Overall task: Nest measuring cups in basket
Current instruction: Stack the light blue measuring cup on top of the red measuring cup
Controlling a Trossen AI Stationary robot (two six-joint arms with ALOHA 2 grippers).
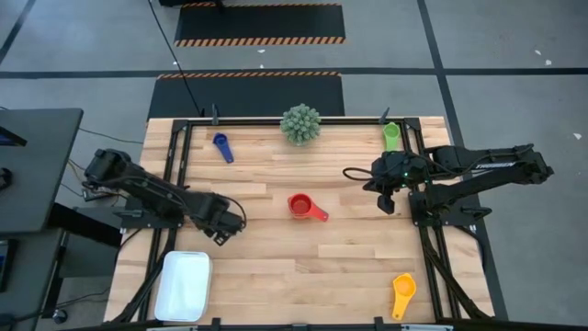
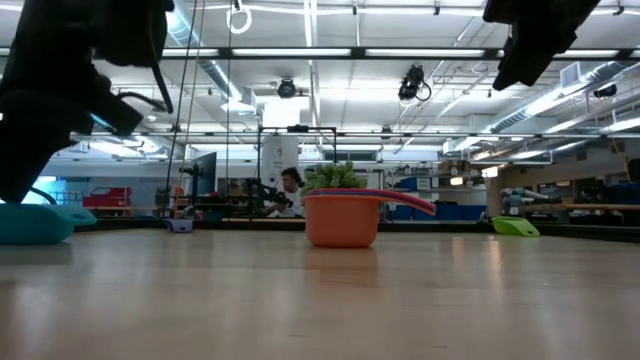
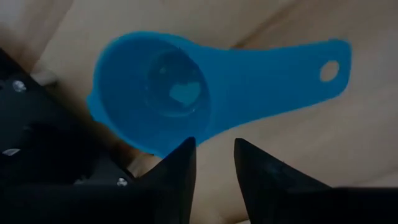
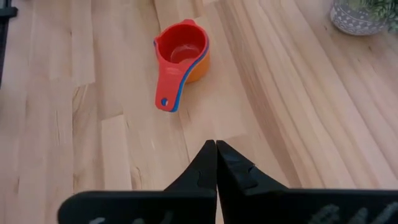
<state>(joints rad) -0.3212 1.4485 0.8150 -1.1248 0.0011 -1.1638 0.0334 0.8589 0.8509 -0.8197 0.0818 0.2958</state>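
Observation:
A light blue measuring cup (image 3: 161, 87) stands upright on the table, and it also shows in the low view (image 2: 35, 222). My left gripper (image 3: 211, 152) (image 1: 220, 223) hovers right over it, open by a narrow gap, its fingertips at the bowl's rim beside the handle root. A nested stack with a red cup on top (image 1: 299, 206) (image 4: 181, 53) (image 2: 342, 218) stands mid-table. My right gripper (image 4: 216, 146) (image 1: 386, 198) is shut and holds nothing, raised right of the stack. The white basket (image 1: 184, 285) sits at the near left. My left gripper comes at the light blue cup from above. One fingertip (image 3: 185, 149) overlaps the bowl's rim (image 3: 165, 146) near the handle root. I cannot tell whether it touches the cup. The cup rests flat on the table.
A dark blue cup (image 1: 220, 145) lies far left, a green cup (image 1: 391, 135) far right, and a yellow-orange cup (image 1: 402, 294) near right. A spiky green plant (image 1: 300, 124) stands at the far edge. Black frame rails run along both sides of the table.

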